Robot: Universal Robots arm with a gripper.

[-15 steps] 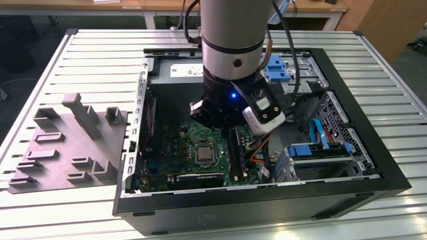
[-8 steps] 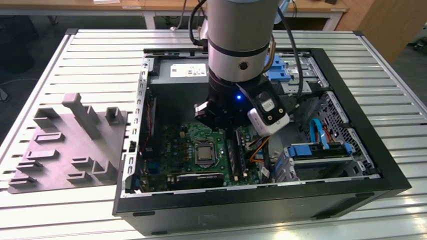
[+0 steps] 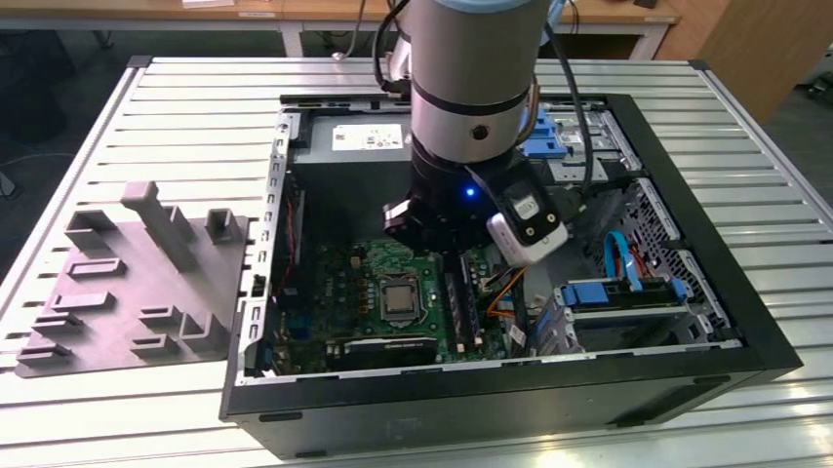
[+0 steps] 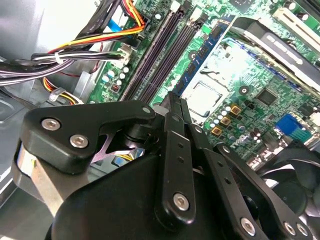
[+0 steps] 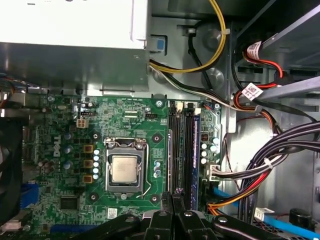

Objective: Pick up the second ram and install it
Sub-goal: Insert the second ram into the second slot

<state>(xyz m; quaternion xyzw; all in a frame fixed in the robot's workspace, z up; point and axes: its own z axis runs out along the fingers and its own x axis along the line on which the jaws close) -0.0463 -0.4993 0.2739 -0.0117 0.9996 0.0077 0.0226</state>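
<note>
While the gripper (image 5: 172, 199) hangs closed on a ram stick over the slots (image 3: 458, 302) — 3 o'clock of the socket (image 3: 394, 297) — a blue ram (image 5: 196, 150) stands in one. Whether it is latched, I cannot tell.

We see an open black computer case (image 3: 521, 400) lying on its side on a slatted metal desk (image 3: 781, 195), with a grey moulded tray (image 3: 131, 292) of raised blocks just beside it on the exterior view's left. Inside the case a green circuit board (image 3: 377, 268) covers the near floor, and a grey power box (image 3: 351, 136) sits at the far end. In the first wrist view a silver processor socket (image 5: 125, 167) lies mid-board, with long black slot strips (image 5: 179, 145) running beside it. A yellow cable (image 5: 217, 45) loops past the power box, and a black cable bundle (image 5: 280, 150) crosses the metal wall. A blue drive caddy (image 3: 618, 292) sits on the exterior view's right.
</note>
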